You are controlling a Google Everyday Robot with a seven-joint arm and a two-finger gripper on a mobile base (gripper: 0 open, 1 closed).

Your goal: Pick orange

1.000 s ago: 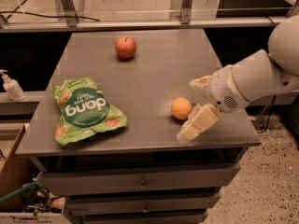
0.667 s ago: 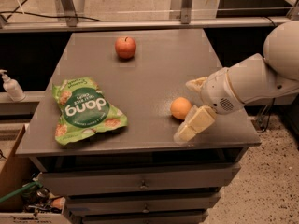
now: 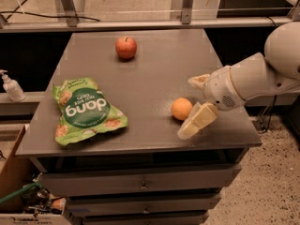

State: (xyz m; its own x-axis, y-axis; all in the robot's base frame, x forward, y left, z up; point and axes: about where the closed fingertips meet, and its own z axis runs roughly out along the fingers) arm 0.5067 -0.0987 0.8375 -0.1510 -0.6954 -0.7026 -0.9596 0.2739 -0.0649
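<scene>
The orange is small, round and yellow-orange, lying on the grey table right of centre, near the front. My gripper comes in from the right on a white arm. It is open: one cream finger lies in front of the orange, the other sits behind and right of it. The orange sits between the fingers at their tips, and seems to touch the front finger.
A red apple with a stem stands at the back of the table. A green chip bag lies at the front left. A soap dispenser stands on a ledge at far left. Drawers are below the tabletop. The table's right edge is under my arm.
The gripper has shifted slightly left toward the orange, the fingers closing the gap around it. The orange, apple and bag have not moved.
</scene>
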